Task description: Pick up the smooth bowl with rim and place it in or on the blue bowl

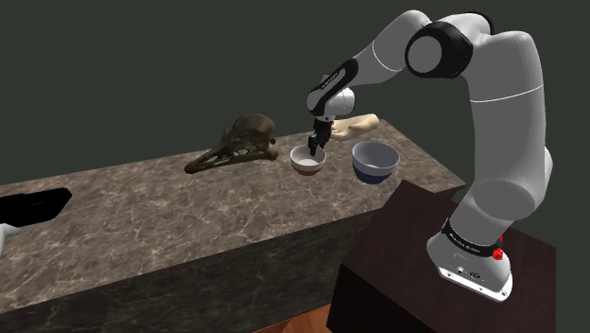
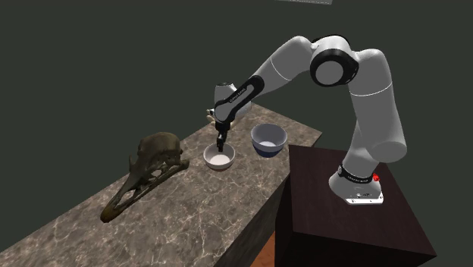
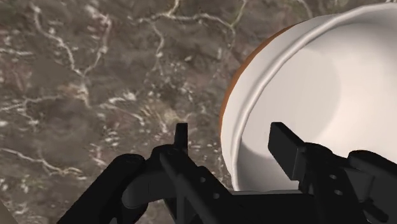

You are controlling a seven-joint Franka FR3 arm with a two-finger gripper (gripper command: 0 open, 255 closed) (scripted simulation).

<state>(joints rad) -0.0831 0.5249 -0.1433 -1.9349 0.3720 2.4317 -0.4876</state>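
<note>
Tool (image 3: 232, 137), apparently spread, astride bowl (image 3: 318, 83) rim

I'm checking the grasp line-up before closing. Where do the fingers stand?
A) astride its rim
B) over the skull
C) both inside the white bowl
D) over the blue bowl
A: the wrist view shows the rim of the white bowl passing between the open fingers, one inside, one over the counter.
</note>
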